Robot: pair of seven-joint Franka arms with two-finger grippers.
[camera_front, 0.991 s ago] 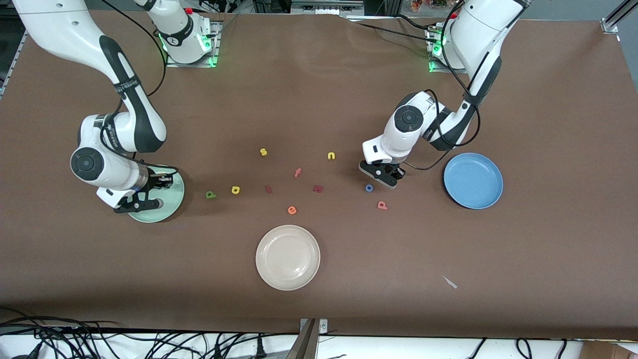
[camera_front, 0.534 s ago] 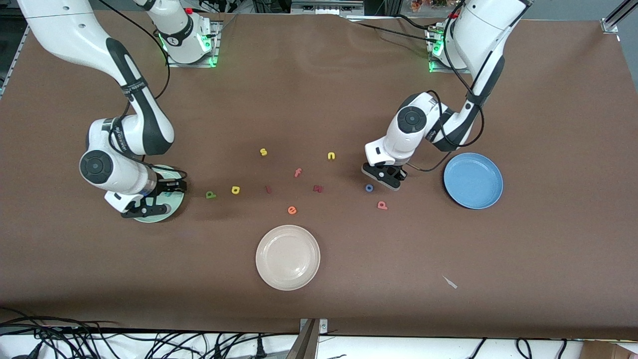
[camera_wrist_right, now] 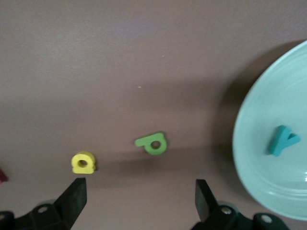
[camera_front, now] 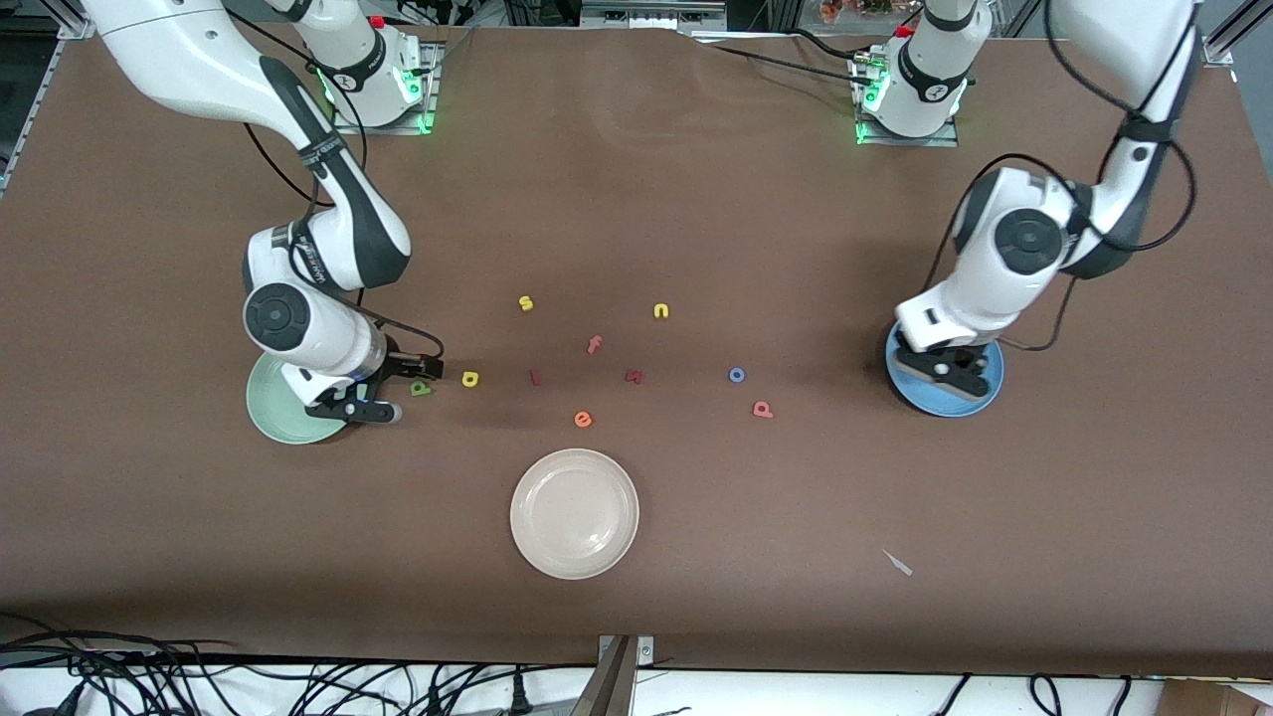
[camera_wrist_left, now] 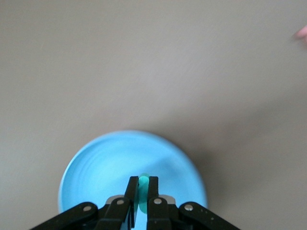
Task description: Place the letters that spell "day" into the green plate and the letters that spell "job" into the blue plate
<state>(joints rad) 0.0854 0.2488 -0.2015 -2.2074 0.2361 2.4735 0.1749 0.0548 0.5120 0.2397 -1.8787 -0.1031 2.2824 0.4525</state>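
The left gripper [camera_wrist_left: 139, 188] is pinching a teal letter [camera_wrist_left: 143, 184] over the blue plate [camera_front: 980, 396]. The right gripper [camera_wrist_right: 139, 197], fingers spread, is hanging over the green d [camera_wrist_right: 152, 143] beside the green plate [camera_wrist_right: 268, 158], where only its wrist view is showing the teal y [camera_wrist_right: 283, 139].

Matt brown cloth-like desk [camera_front: 696, 179], glossy round blue plastic plate [camera_wrist_left: 110, 163], glossy pale green plate [camera_wrist_right: 268, 191], matt foam-like yellow letter a [camera_wrist_right: 83, 162]
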